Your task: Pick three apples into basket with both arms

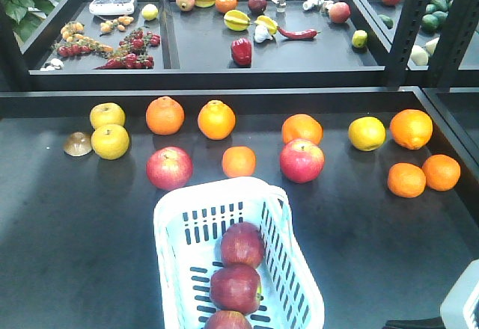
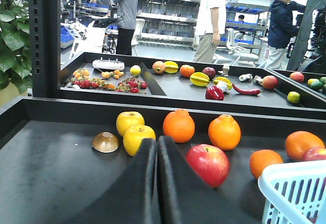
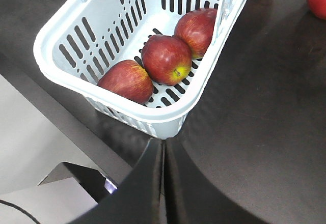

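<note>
Three dark red apples point(image 3: 166, 58) lie in a touching row on the slotted bottom of the pale blue-white plastic basket point(image 1: 171, 258), which stands at the near edge of the dark table point(image 1: 75, 247). Beyond it, loose orange citrus fruits point(image 1: 165, 115), yellow round fruits point(image 1: 110, 141) and two brighter red apples point(image 1: 169, 167) lie scattered. The left gripper point(image 2: 157, 145) and right gripper point(image 3: 163, 150) both have jaws pressed together, empty.
</note>
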You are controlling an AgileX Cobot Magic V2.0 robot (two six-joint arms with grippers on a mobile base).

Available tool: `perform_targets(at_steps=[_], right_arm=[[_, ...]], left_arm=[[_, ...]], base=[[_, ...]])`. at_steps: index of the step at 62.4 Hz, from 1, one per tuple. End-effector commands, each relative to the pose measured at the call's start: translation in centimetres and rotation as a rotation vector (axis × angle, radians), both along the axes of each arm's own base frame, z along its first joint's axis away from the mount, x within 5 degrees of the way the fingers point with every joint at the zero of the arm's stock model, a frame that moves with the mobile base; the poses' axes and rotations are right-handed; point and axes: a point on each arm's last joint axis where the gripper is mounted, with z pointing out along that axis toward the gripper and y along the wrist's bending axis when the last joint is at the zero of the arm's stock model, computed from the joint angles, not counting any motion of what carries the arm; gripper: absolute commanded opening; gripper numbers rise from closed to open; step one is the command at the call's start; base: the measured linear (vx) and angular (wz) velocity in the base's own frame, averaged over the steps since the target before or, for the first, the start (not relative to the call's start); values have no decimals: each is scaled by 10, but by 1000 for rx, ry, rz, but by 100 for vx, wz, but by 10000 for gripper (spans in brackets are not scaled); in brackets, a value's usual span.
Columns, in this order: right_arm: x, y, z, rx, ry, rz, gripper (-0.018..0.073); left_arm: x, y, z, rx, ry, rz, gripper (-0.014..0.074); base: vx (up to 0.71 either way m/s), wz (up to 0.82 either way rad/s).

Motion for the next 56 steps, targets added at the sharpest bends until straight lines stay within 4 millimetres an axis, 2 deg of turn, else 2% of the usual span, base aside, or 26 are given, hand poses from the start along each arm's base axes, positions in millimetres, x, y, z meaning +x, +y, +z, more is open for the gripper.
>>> perform_targets(at_steps=[1, 48, 56], right_arm=[[5, 1, 11, 35, -62, -16, -5], [5, 1, 11, 23, -65, -12, -5], [10, -2, 13, -5, -137, -37, -5]], left_arm=[[-3, 0, 17, -1, -122, -3, -6], [-3, 0, 17, -1, -122, -3, -6], [-3, 0, 17, -1, -122, -3, -6]], base=[[0, 0], [0, 0], [0, 0]])
